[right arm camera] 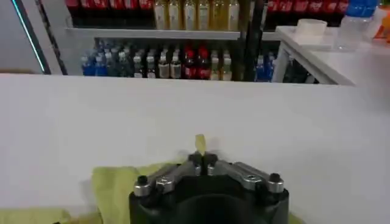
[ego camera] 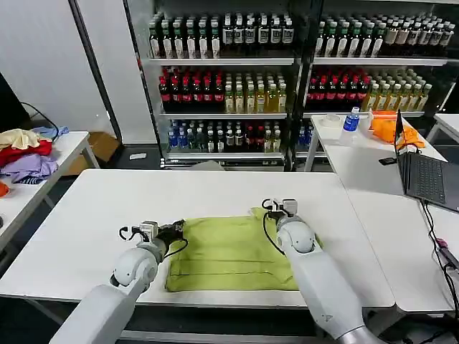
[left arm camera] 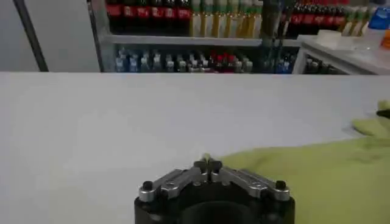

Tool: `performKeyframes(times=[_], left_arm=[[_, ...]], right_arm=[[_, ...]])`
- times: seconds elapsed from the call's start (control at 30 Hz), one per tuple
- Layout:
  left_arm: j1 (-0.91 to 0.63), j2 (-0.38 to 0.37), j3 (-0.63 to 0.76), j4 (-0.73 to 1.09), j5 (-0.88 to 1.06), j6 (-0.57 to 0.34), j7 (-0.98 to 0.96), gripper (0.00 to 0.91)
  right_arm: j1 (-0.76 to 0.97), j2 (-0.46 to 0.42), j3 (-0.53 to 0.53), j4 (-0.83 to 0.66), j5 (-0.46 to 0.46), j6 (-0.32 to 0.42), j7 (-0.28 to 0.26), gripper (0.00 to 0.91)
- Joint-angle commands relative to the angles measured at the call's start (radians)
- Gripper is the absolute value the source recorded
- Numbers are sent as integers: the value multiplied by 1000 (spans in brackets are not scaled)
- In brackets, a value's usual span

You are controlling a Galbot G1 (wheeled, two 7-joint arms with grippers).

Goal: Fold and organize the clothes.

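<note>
I take the white table [ego camera: 86,215] as my reference. The lime T-shirt [ego camera: 229,254] lies flat on it, folded into a rough rectangle, toward the table's near edge and slightly to the robot's right of the table's middle.

Left gripper [ego camera: 174,231]: I see it at the T-shirt's far left corner, low on the table surface. In the left wrist view the left gripper [left arm camera: 208,164] has its two fingers pressed together, and a small tip of lime fabric shows between them. The T-shirt [left arm camera: 317,179] spreads away from that pinch across the table [left arm camera: 122,122]. I read this as closed on the garment's corner.

Right gripper [ego camera: 271,208]: I see it at the T-shirt's far right corner, just beside the far edge of the fabric. In the right wrist view the right gripper [right arm camera: 202,159] also has its fingers brought together, with a narrow strip of lime cloth standing up from between the tips. More of the T-shirt [right arm camera: 113,182] lies under the gripper body on the table [right arm camera: 183,103]. I read this as closed on the fabric.

Beyond the table's far edge stands a shelf unit of bottled drinks [ego camera: 222,79]. A laptop [ego camera: 427,175] sits on the adjoining table to the right.
</note>
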Motion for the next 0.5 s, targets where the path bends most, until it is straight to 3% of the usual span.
performKeyframes(times=[0.03,0.5], left_arm=[[34,22,-36,-95,-27,-17,4,20],[169,81,-115,-241,-72,-30,4,20]], right_arm=[[-57,-34,14,155,-13,43,0,0],[-274,-160,103,526,11,25,2,0]])
